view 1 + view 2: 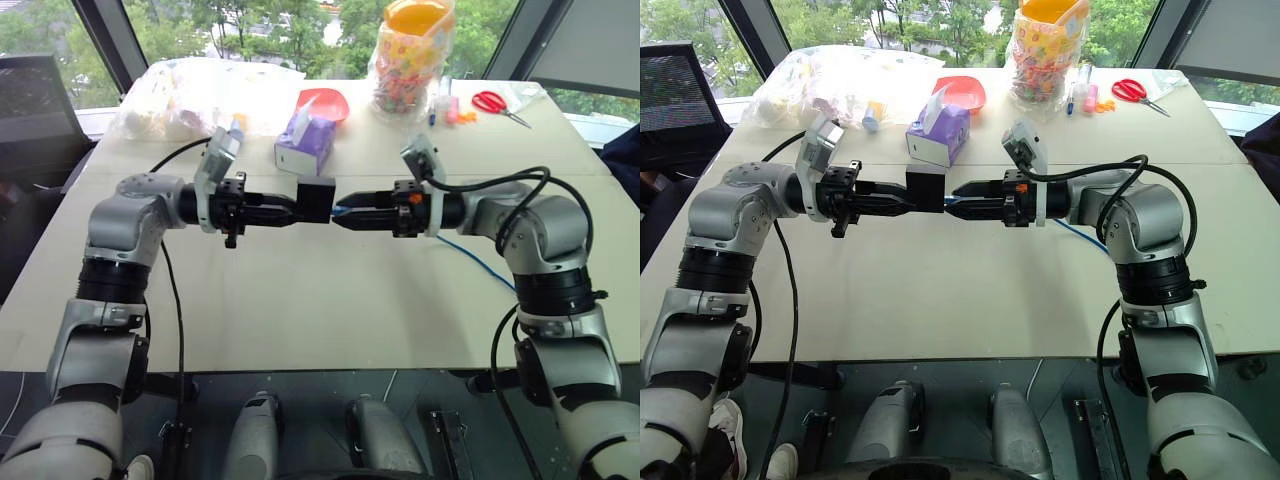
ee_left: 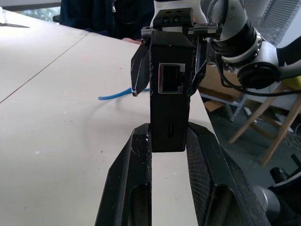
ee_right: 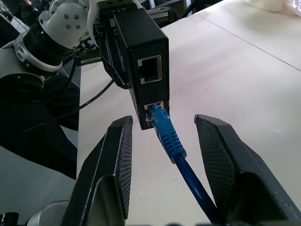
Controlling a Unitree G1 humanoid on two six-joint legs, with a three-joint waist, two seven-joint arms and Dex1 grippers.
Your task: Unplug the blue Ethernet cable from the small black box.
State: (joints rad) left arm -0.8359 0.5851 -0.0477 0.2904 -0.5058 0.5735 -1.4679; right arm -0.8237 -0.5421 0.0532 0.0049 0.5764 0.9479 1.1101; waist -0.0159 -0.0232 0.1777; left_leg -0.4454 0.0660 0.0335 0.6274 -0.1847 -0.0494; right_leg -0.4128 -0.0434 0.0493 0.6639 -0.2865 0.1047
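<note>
Midair, the left claw (image 1: 297, 208) pinches the small black box (image 1: 316, 199) — the blue Ethernet cable (image 3: 169, 136) sits plugged in its lower port. Spread, the right claw (image 3: 162, 141) straddles the plug — on the bench (image 1: 300, 300), a jar (image 1: 412, 55) holds colourful sweets.

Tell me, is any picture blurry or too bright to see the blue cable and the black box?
Right wrist view: the blue Ethernet cable and the small black box look sharp, with the right claw open around the plug. Left wrist view: the left claw pinches the box crisply; the far background is soft. Head views: bright windows behind, but the table is evenly lit.
</note>
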